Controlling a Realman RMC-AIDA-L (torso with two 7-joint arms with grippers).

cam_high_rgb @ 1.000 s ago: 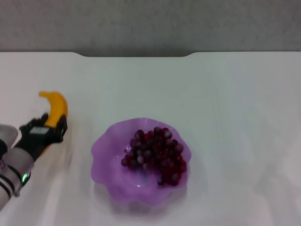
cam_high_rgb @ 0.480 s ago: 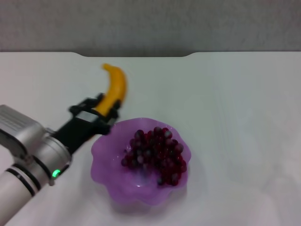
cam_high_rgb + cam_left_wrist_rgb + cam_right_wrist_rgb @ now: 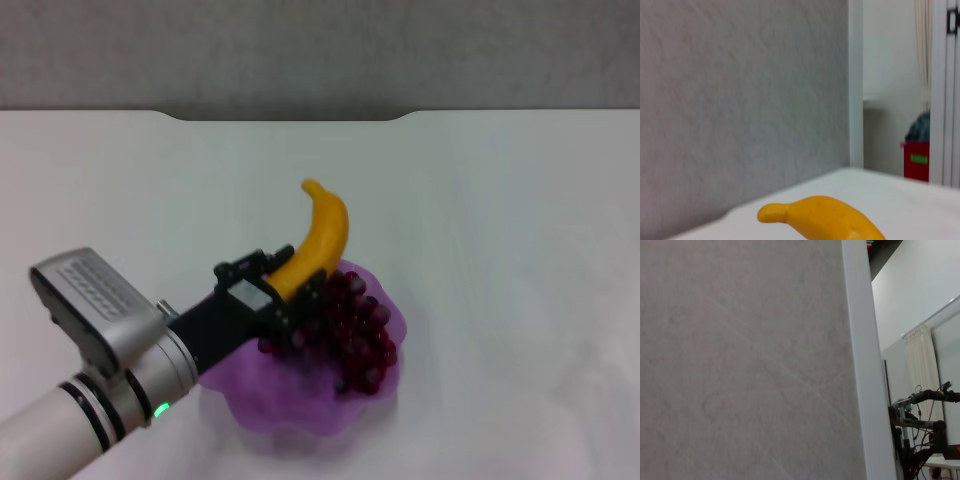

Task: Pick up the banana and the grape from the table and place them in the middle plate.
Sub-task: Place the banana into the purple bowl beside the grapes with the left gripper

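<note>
My left gripper (image 3: 280,288) is shut on the yellow-orange banana (image 3: 319,238) and holds it in the air over the purple scalloped plate (image 3: 392,318). The banana's free end points away from me; it also shows in the left wrist view (image 3: 820,219). The bunch of dark red grapes (image 3: 352,332) lies inside the plate, partly hidden by my gripper. The plate stands on the white table (image 3: 500,220). My right gripper is not in view.
The table's far edge has a notch (image 3: 290,118) in front of a grey wall. The right wrist view shows only a wall and a room beyond.
My left arm has lifted the banana from the table's left side and carried it to the right, from beside the plate to above it. The grapes and plate have not moved.
</note>
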